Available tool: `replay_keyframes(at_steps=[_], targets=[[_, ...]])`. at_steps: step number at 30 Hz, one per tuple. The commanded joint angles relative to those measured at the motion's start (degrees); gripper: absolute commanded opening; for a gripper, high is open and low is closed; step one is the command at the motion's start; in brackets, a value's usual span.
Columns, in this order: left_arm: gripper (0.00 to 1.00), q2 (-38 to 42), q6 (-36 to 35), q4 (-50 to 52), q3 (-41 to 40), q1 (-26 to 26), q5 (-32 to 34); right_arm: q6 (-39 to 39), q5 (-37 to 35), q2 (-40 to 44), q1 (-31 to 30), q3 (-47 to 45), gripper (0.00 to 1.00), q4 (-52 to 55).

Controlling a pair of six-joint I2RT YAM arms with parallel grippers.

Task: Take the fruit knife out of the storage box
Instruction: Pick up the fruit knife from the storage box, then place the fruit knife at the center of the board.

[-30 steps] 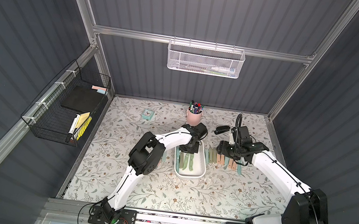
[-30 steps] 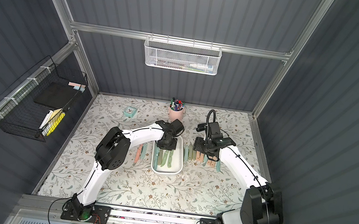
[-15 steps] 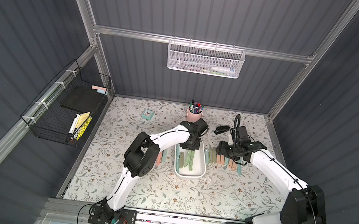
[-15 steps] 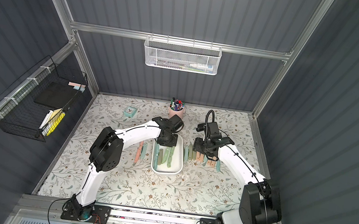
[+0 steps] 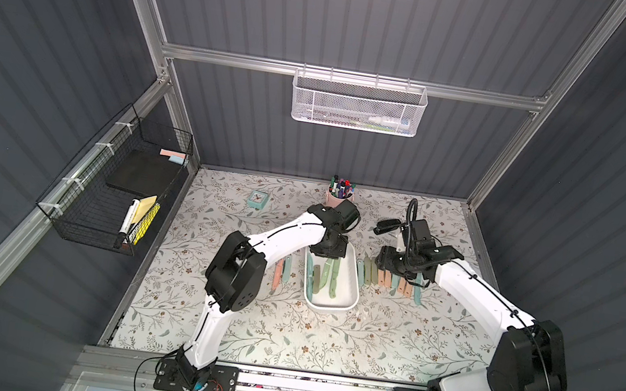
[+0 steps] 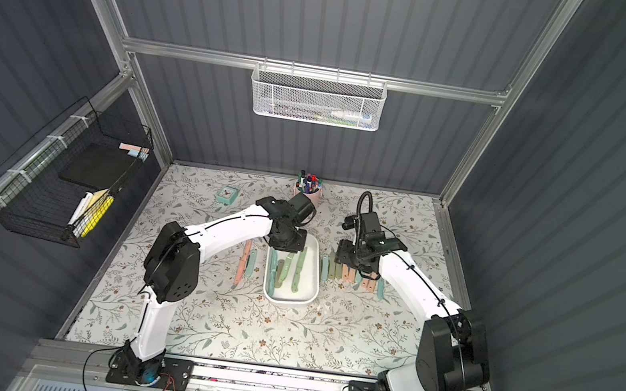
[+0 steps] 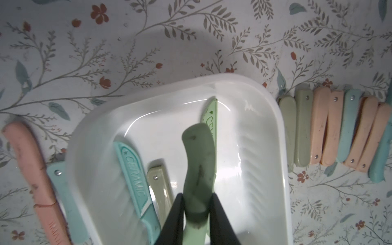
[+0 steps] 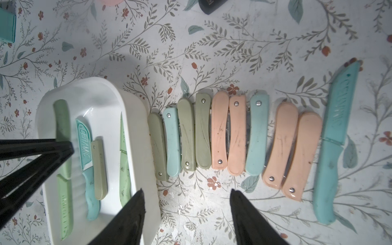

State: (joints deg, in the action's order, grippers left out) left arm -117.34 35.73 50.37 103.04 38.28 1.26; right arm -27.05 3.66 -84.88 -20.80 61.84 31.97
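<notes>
Shallow white plastic storage box (image 5: 328,305): four knives (image 7: 131,169); among them pale green fruit knife (image 7: 197,152), handle clamped in left claw (image 7: 196,197). Floral bench (image 5: 323,341): row of ten knives (image 8: 220,131) right of box, two knives (image 7: 27,161) left, ends cropped. Right claw (image 8: 186,191) agape, empty.

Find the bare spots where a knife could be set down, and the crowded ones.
Widest: the floral tabletop between the storage box and the front rail. Also bare: the left edge, forward of the clock. Crowded: both sides of the box, with two loose knives and a row of folded knives.
</notes>
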Motion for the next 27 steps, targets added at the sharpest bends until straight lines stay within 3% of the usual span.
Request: replay_keyframes(at_steps=[1,12,17,27], targets=[[0.20,8.95,-1.38,2.75,-3.39,-3.44,-0.55,-0.96,0.19,-0.58,-0.38,1.00,0.66,1.25],[0.20,22.85,-4.48,-2.91,-24.74,-16.40,-2.92,-1.16,1.00,-2.12,-1.35,1.59,0.66,0.24],[0.20,22.15,-5.51,-8.53,-31.69,-20.73,-5.17,-0.79,1.00,-2.36,-1.68,2.05,0.66,0.63],[0.19,16.49,-6.58,-16.59,-36.13,-21.96,-3.75,-0.55,1.41,-3.40,-2.03,2.72,0.66,0.83]])
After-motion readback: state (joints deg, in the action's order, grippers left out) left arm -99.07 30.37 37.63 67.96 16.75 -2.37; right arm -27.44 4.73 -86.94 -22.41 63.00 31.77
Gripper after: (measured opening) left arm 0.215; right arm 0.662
